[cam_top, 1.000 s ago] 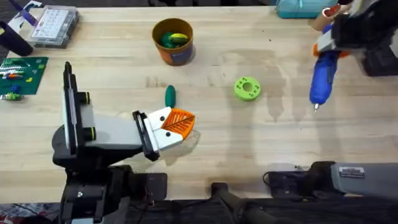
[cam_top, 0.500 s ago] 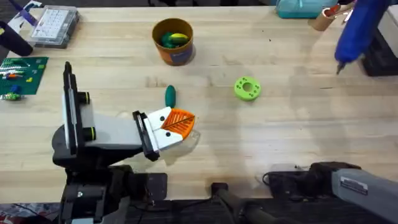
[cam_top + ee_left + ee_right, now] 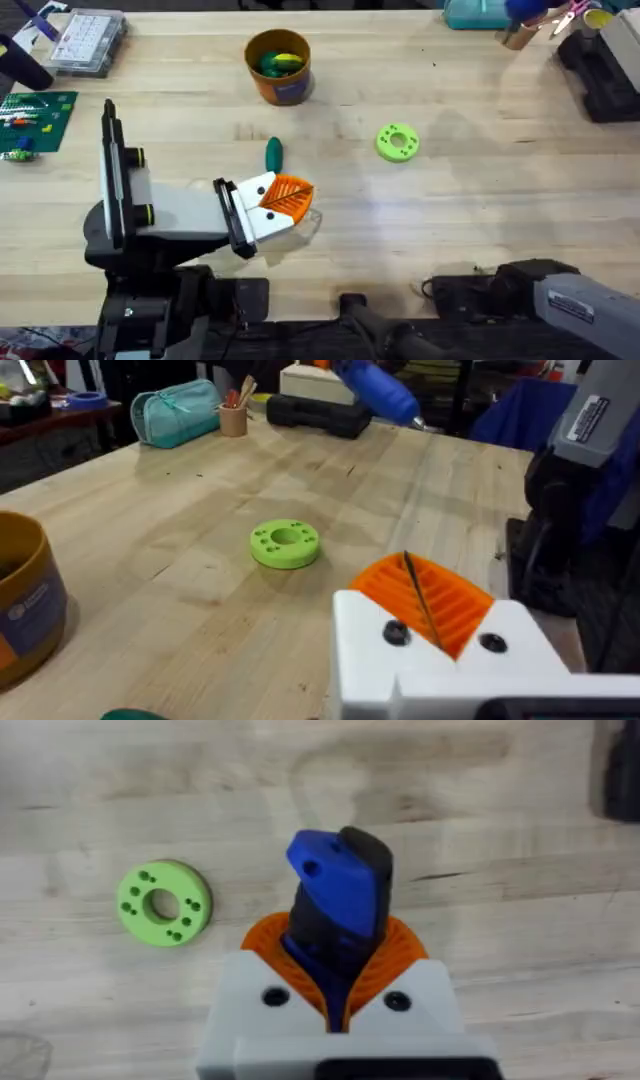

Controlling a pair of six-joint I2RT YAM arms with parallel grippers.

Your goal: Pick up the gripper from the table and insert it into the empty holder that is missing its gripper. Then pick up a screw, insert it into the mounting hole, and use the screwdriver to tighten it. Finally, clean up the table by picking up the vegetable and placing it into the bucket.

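The white wedge-shaped holder (image 3: 180, 215) with its black plate is my left arm's end. At its tip sits the orange ribbed gripper (image 3: 290, 198) on its white block. My left gripper (image 3: 415, 585) has its fingers pressed together, with nothing between them. The dark green vegetable (image 3: 273, 153) lies beside that gripper, on its far side. The orange bucket (image 3: 278, 65) stands farther back, with yellow and green pieces inside. My right gripper (image 3: 335, 950) is shut on the blue screwdriver (image 3: 335, 885), held high over the far right corner (image 3: 525, 8). The left wrist view shows the screwdriver's (image 3: 375, 388) bit pointing right and slightly down.
A light green ring disc (image 3: 398, 142) lies mid-table. A clear parts box (image 3: 88, 40) and a green circuit board (image 3: 35, 115) sit at the far left. A teal pouch (image 3: 480, 12), a cup (image 3: 518, 35) and a black case (image 3: 600, 75) crowd the far right.
My right gripper has lifted the screwdriver from above the right middle of the table, up and back to the far right corner. The left arm has not moved.
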